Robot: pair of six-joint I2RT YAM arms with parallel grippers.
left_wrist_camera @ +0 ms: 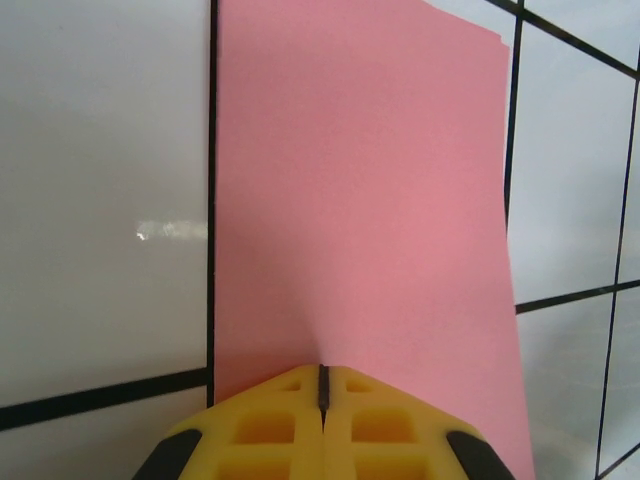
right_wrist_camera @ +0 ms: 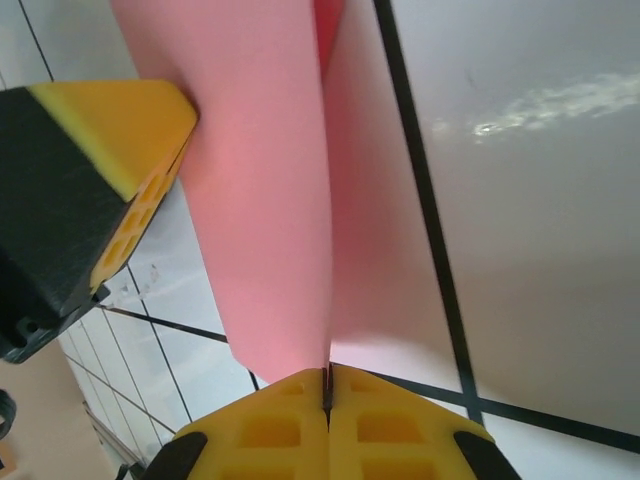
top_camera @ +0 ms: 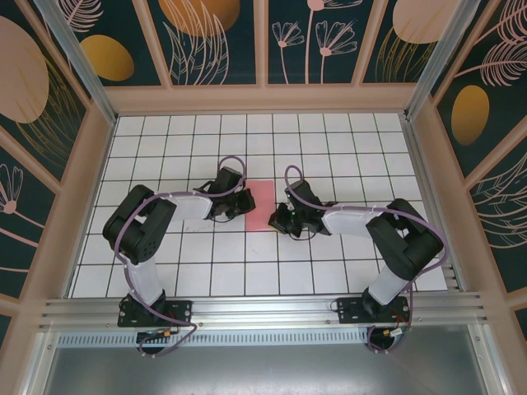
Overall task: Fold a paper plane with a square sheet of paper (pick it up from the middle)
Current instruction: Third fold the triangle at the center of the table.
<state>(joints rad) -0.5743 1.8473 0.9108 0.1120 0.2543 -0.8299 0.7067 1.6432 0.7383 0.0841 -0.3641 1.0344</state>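
The square sheet of paper point(top_camera: 262, 204) is pink-red and lies folded into an upright rectangle about one tile wide, mid-table between the two arms. My left gripper point(top_camera: 245, 202) is at its left edge. In the left wrist view the paper point(left_wrist_camera: 360, 200) lies flat on the tiles, and the left gripper point(left_wrist_camera: 322, 375) is shut, with its tips on the paper. My right gripper point(top_camera: 278, 216) is at the lower right corner. In the right wrist view the right gripper point(right_wrist_camera: 327, 378) is shut on a layer of the paper point(right_wrist_camera: 260, 200), which rises from the jaws as a curved flap. The left gripper's yellow finger point(right_wrist_camera: 140, 150) touches the flap's far side.
White tiles with black grid lines point(top_camera: 329, 156) spread around the paper. Dark flower-patterned walls in beige frames point(top_camera: 263, 99) bound the table at the back and sides. An aluminium rail point(top_camera: 263, 309) carrying both arm bases runs along the near edge.
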